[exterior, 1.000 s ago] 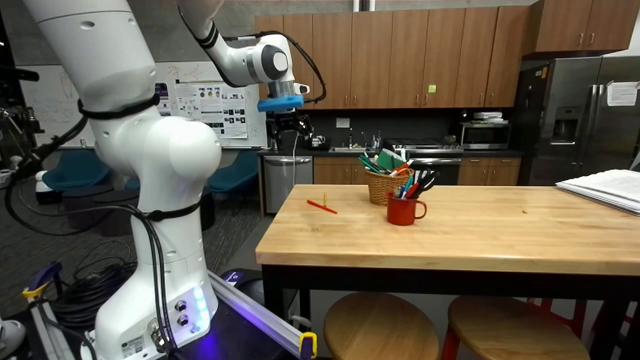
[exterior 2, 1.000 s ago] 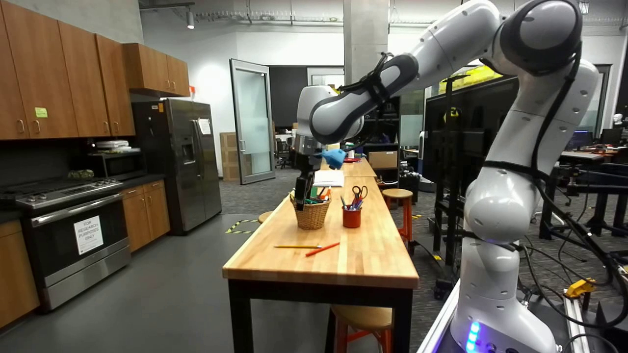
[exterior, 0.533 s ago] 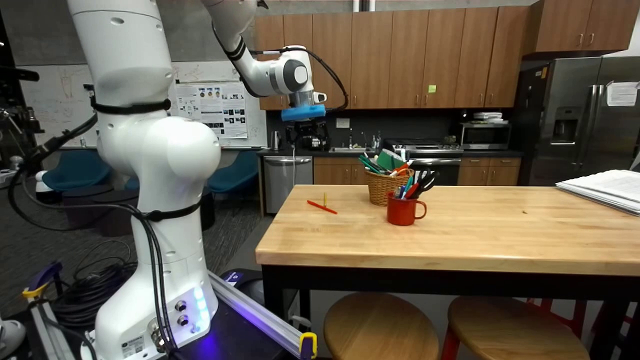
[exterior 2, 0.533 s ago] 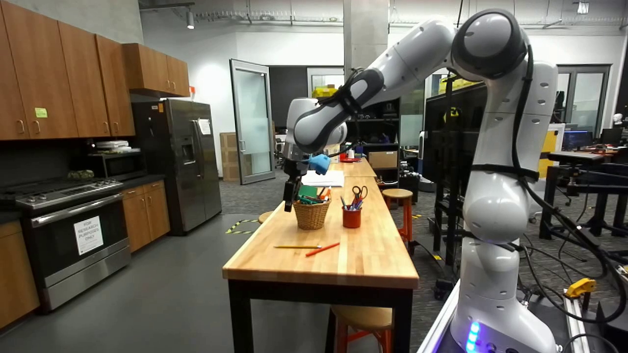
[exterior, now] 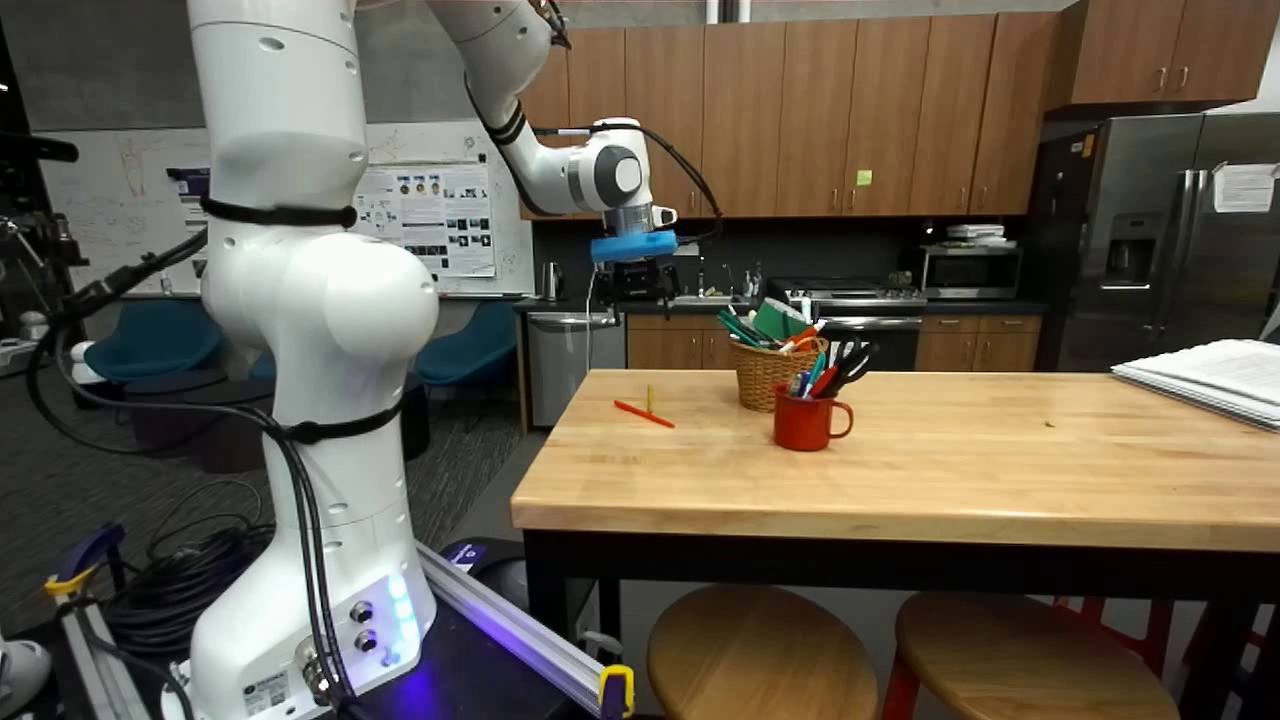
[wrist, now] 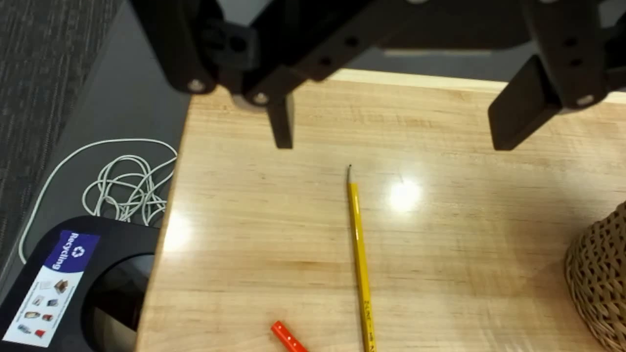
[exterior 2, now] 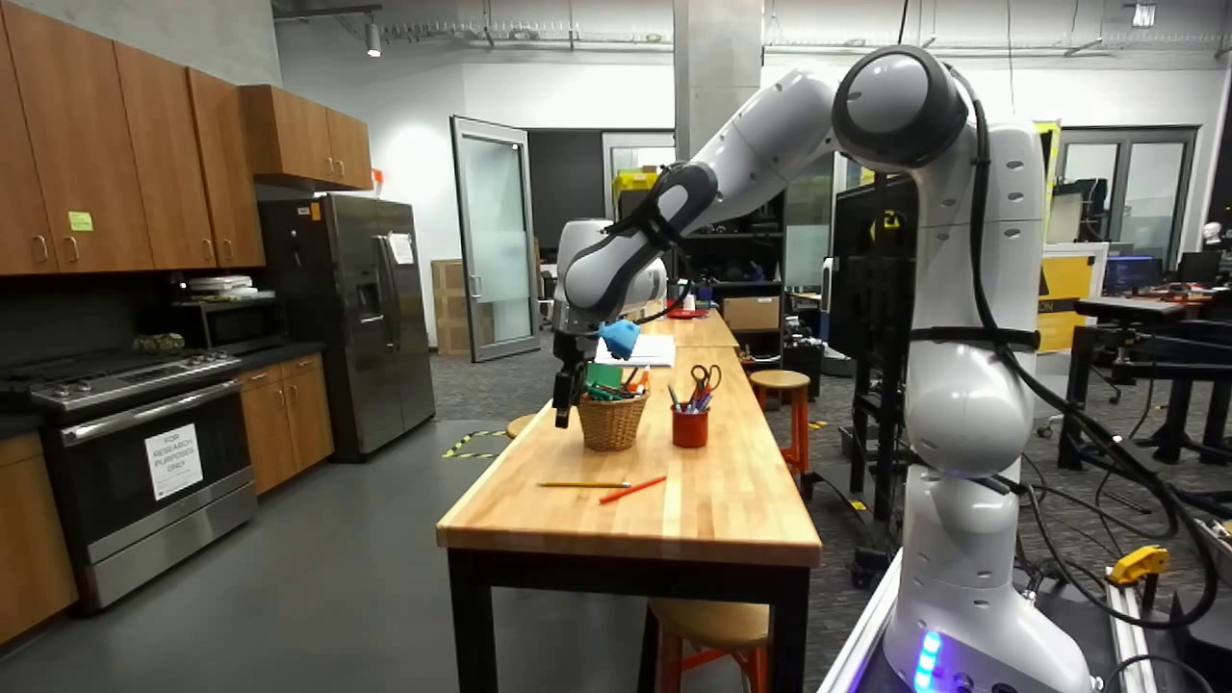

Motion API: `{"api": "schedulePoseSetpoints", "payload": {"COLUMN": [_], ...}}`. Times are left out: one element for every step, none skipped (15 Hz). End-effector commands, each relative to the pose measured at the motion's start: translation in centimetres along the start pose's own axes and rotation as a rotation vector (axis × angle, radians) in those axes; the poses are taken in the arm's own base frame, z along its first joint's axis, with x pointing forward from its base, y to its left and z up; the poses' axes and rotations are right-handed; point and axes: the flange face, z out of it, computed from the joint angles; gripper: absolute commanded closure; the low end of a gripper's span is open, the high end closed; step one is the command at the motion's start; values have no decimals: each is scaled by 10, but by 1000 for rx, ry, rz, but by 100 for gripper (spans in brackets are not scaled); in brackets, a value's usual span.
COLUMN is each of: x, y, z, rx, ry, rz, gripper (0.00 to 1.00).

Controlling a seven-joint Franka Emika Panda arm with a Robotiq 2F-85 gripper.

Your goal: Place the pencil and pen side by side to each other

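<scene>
A yellow pencil [exterior 2: 577, 484] and a red pen [exterior 2: 631, 490] lie on the wooden table at an angle to each other. The pencil's end is close to the pen; I cannot tell if they touch. They also show in an exterior view, the pencil [exterior: 650, 396] behind the pen [exterior: 644, 413]. In the wrist view the pencil [wrist: 361, 259] points up at the gripper; only one end of the pen [wrist: 288, 337] shows at the bottom edge. My gripper [wrist: 394, 146] is open and empty, above the table, with its fingers spread wide on either side of the pencil's line.
A wicker basket [exterior 2: 612, 423] of stationery and a red mug [exterior 2: 690, 427] with scissors and pens stand on the table beyond the pencil. The basket [wrist: 601, 278] is at the right edge in the wrist view. A recycling bin [wrist: 73, 293] stands beside the table's end.
The arm has swung the gripper across towards the table's far long edge and lowered it somewhat. The pencil, pen, basket and mug have not moved.
</scene>
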Motion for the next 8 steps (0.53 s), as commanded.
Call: {"api": "schedulePoseSetpoints", "payload": {"x": [0,-1,-3,-4,-5,-6,-7,-5], "y": [7,6,6,5,4,2,-1,1], "z": [14,18,23,28,31,35,37,34], "rx": [-5,-3,-3,1,7,11,13,22], "ry": [0,-5,-11,-20,-27,-34,-48,-40], "rz": [-12,-12,-12,-9,-7,-7,-8,6], "gripper": [0,0,0,0,0,0,0,0]}}
